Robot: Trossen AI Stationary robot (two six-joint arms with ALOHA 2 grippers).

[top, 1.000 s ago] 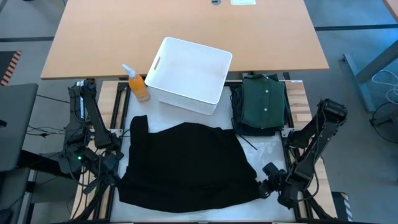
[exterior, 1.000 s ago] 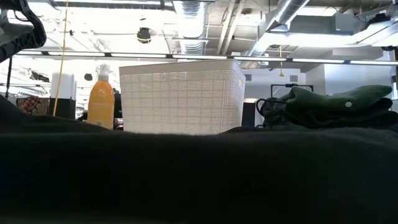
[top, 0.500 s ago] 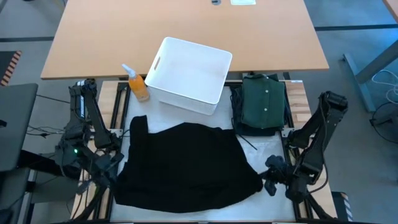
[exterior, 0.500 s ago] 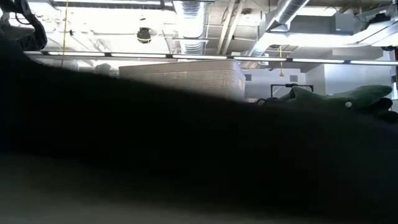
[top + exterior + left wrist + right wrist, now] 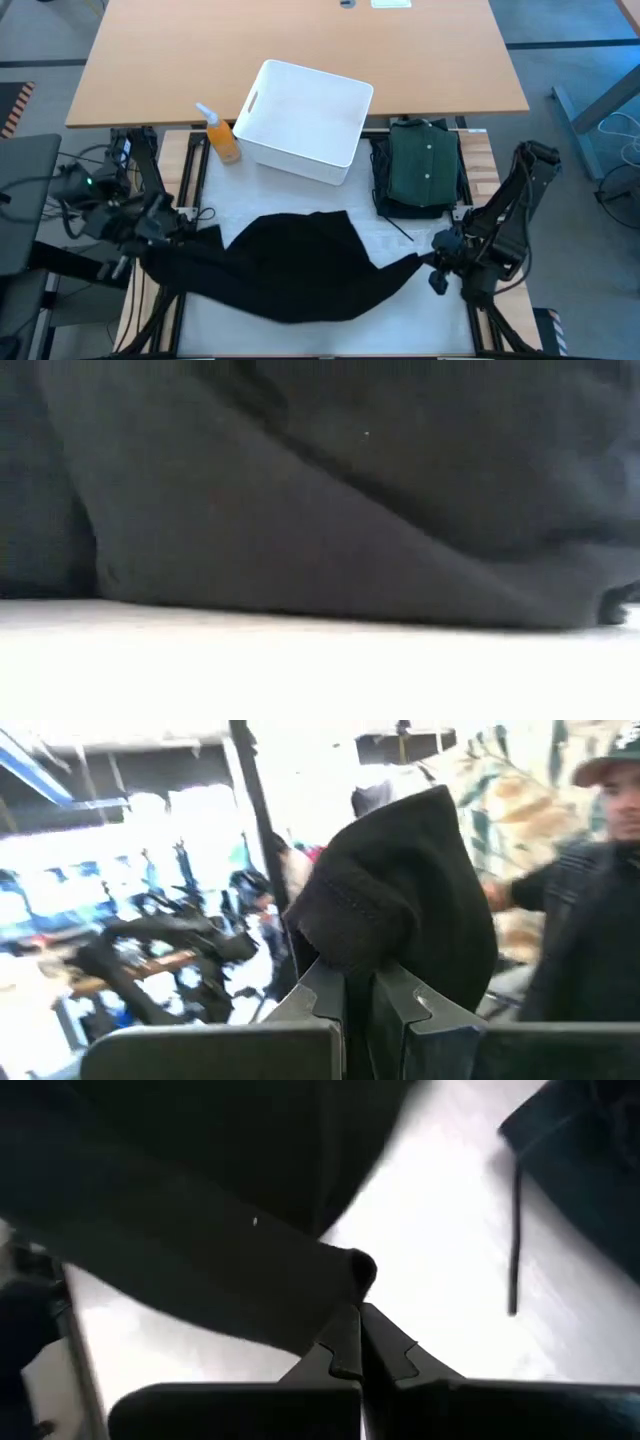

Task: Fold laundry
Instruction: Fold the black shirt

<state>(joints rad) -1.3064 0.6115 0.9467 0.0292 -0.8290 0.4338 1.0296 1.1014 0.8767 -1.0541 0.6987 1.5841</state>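
While both arms reach outward, left gripper (image 5: 197,237) and right gripper (image 5: 428,266) pinch one black garment (image 5: 300,265) taut.

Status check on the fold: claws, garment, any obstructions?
Left claw shut on black garment; right claw shut on its other corner. Garment lifted, sagging between. White bin behind, clear of it.

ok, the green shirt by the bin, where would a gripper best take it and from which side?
Judging from the high view, the green shirt lies folded flat on a darker garment, collar toward the wooden table. Best bet is its near edge, facing the right gripper, approached low from that side: the fold layers stack there, so closing on that edge could catch them all. That gripper is currently shut on the black garment.
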